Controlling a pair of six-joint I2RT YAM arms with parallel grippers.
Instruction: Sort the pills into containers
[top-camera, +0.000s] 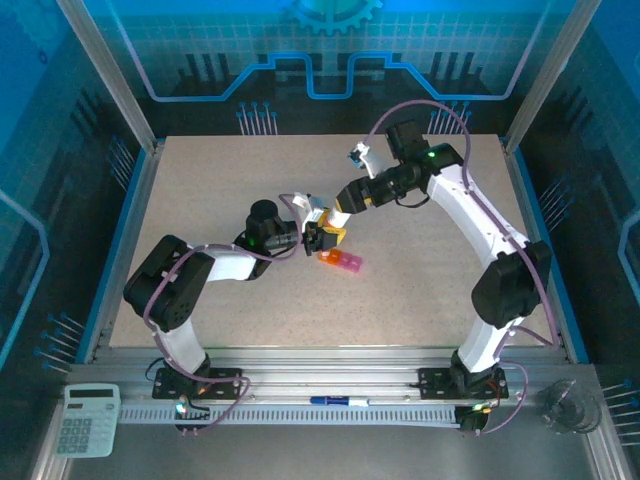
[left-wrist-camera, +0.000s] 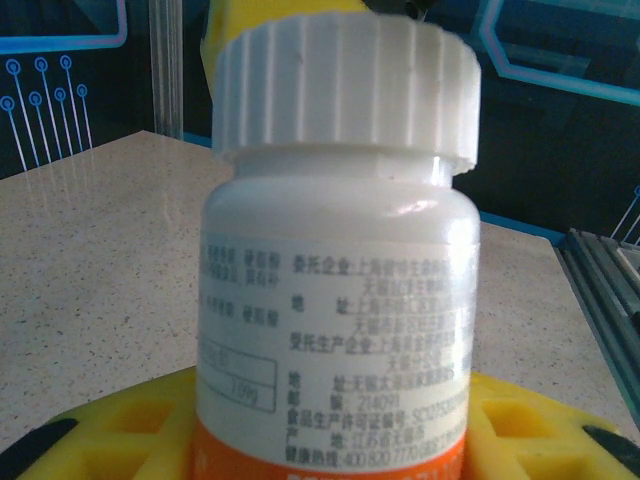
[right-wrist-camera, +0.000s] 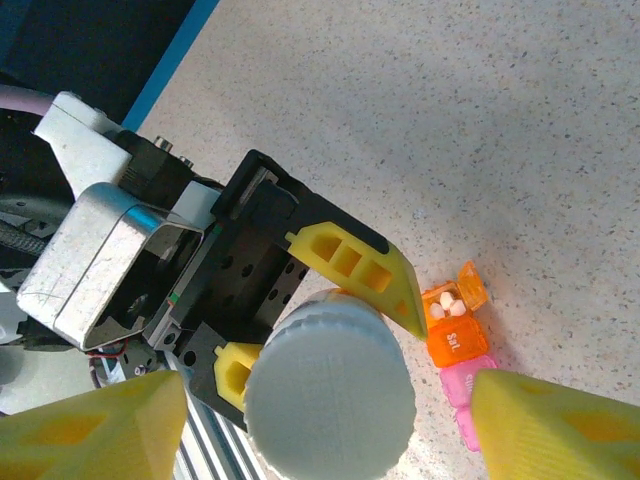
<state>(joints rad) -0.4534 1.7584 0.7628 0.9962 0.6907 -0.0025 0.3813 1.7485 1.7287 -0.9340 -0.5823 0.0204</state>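
A white bottle (left-wrist-camera: 335, 300) with a ribbed cap (right-wrist-camera: 330, 400) hangs above the table, and my left gripper (left-wrist-camera: 330, 445) is shut on its body, yellow fingers (right-wrist-camera: 350, 262) on both sides. My right gripper (right-wrist-camera: 330, 435) is open, its two yellow fingertips (right-wrist-camera: 90, 430) flanking the cap with a gap on each side. The containers (top-camera: 342, 261) lie on the table just below and to the right of the bottle. One orange compartment (right-wrist-camera: 445, 305) has its lid flipped up and holds white pills (right-wrist-camera: 443, 300). The orange one beside it and the pink ones (right-wrist-camera: 461, 388) are closed.
The speckled table (top-camera: 430, 290) has a blue rim and dark walls around it. On the near rail sit a calculator (top-camera: 85, 420), a pen (top-camera: 335, 401) and a clear glass object (top-camera: 570, 410).
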